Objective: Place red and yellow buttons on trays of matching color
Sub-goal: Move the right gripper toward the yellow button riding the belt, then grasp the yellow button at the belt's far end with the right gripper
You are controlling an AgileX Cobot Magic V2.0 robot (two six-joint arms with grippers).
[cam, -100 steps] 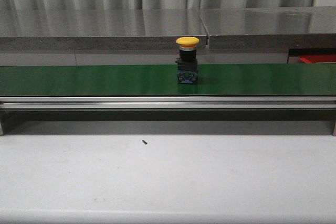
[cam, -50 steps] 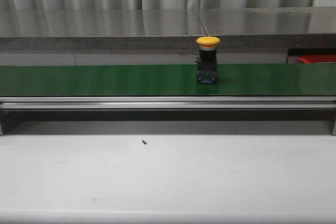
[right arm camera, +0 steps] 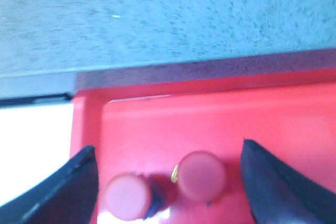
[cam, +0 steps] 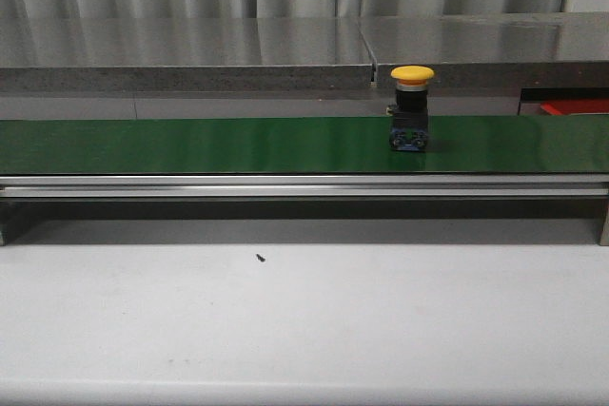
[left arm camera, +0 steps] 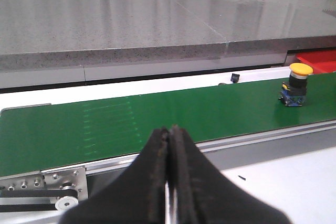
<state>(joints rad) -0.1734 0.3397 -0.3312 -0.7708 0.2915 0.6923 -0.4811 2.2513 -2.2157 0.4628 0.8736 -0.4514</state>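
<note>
Right of centre in the front frame, the yellow button (cam: 412,107) stands upright on the green conveyor belt (cam: 190,145), nearer the right tool (right arm camera: 168,182), spread wide over the red tray (right arm camera: 220,114); the left tool (left arm camera: 169,182) is pressed closed.

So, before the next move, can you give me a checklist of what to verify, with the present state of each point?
1. Yellow button upright on the green belt: ok.
2. Left gripper empty and ready: fingers shut, holding nothing; not ok for grasping.
3. Right gripper open: ok.
4. Right gripper clear of the red tray: not ok, it hangs over two red buttons.
5. Yellow tray located: cannot tell, none in view.
</note>
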